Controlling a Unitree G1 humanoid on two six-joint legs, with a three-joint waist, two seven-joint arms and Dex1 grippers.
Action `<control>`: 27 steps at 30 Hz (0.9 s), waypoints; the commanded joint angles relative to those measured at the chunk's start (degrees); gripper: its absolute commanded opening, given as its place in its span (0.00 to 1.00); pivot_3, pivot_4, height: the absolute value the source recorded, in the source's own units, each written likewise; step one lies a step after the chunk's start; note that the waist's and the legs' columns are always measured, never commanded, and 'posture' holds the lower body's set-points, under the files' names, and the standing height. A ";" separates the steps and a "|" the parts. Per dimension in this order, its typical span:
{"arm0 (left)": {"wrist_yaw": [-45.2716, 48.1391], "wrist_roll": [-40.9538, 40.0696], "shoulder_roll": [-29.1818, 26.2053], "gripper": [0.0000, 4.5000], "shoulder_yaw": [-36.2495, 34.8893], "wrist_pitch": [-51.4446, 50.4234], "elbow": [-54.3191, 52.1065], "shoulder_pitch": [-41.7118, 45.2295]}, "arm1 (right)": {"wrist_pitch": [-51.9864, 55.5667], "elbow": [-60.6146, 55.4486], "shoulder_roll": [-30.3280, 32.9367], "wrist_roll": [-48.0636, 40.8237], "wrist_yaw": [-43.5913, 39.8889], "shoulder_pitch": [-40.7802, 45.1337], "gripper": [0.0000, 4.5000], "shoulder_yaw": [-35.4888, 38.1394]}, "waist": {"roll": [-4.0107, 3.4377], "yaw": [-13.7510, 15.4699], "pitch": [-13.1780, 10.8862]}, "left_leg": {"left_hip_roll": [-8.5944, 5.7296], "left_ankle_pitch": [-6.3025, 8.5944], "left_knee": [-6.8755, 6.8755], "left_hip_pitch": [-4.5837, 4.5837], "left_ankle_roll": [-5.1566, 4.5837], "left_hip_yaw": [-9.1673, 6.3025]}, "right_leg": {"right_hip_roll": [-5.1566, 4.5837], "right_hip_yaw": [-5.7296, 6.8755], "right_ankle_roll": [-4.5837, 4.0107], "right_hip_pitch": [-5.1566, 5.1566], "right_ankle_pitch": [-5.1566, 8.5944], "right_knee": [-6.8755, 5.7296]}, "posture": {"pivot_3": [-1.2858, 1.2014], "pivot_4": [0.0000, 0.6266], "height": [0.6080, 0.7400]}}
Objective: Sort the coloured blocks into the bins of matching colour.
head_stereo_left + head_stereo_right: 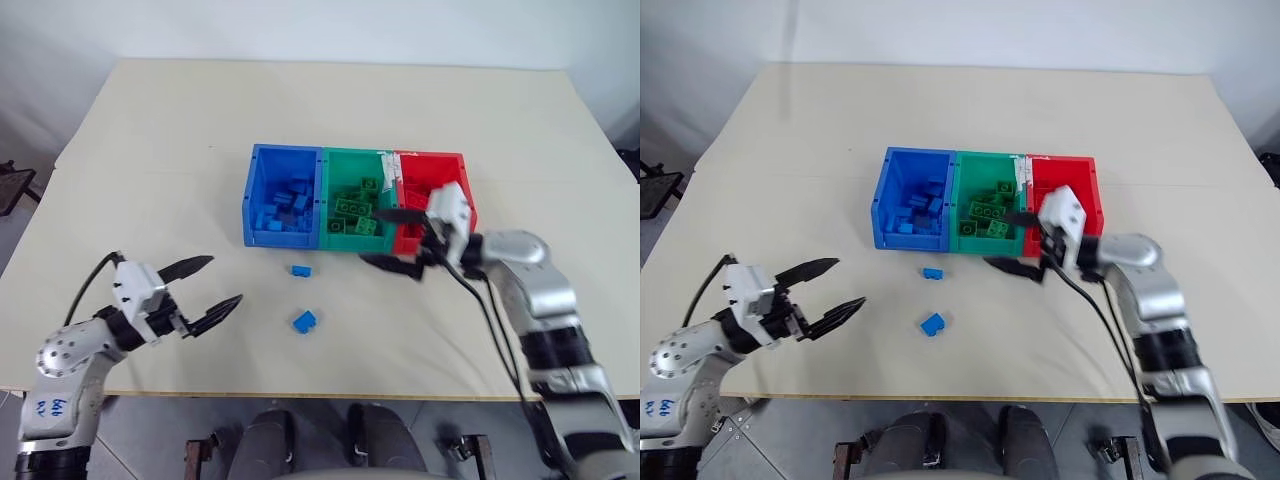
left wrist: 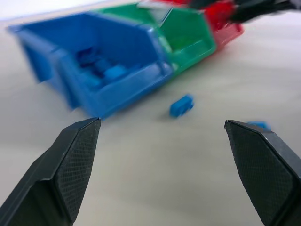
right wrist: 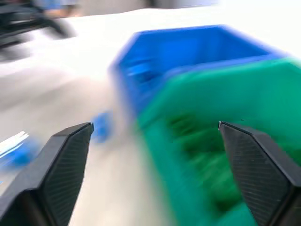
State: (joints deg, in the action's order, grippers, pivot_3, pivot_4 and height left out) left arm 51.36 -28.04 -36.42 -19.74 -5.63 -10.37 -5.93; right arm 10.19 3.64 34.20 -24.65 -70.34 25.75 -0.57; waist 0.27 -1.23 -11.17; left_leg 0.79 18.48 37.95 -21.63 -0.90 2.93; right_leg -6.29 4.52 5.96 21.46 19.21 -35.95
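Table [image 1: 150,130], pale beige, fills the scene, its near edge closest to the robot. At the near left, the left gripper [image 1: 207,285] hovers just above the tabletop with its two black fingers spread wide and nothing between them. Open bare surface lies around it on every side.

Ahead of it and toward the middle, two loose blue blocks sit on the table: the nearer blue block [image 1: 304,321] and, a little beyond, the farther blue block [image 1: 300,271], which lies just in front of the bins. They are near each other but apart.

On the right, the right gripper [image 1: 393,240] reaches across at the front of the green and red bins, its fingers wide apart and holding nothing.

Beyond the loose blocks stand three bins joined in a row. The blue bin [image 1: 262,236] on the left holds a heap of blue blocks. The green bin [image 1: 333,168] in the middle holds green blocks. The red bin [image 1: 445,160] is on the right; its contents are hidden by the gripper.

Behind the bins, the table runs bare to its far edge.
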 commanded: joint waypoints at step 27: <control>-11.16 8.65 1.08 1.00 21.29 -19.45 -18.73 2.17 | -11.50 -3.23 9.57 -8.97 -13.02 -21.15 0.99 15.25 | -0.14 0.99 -0.13 | -0.01 -0.03 0.02 0.35 0.01 0.45 | -0.26 -0.03 -0.01 -0.10 -0.05 0.06 | 0.52 0.24 1.00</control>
State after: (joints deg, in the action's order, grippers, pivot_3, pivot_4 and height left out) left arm 41.61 -20.76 -35.61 -0.69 -23.35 -26.88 -4.20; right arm -0.14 2.27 43.65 -33.10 -84.00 5.15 12.86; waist 0.13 -0.24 -11.30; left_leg 0.77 18.43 38.00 -21.28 -0.91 3.41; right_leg -6.54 4.47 5.96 21.37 19.16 -35.89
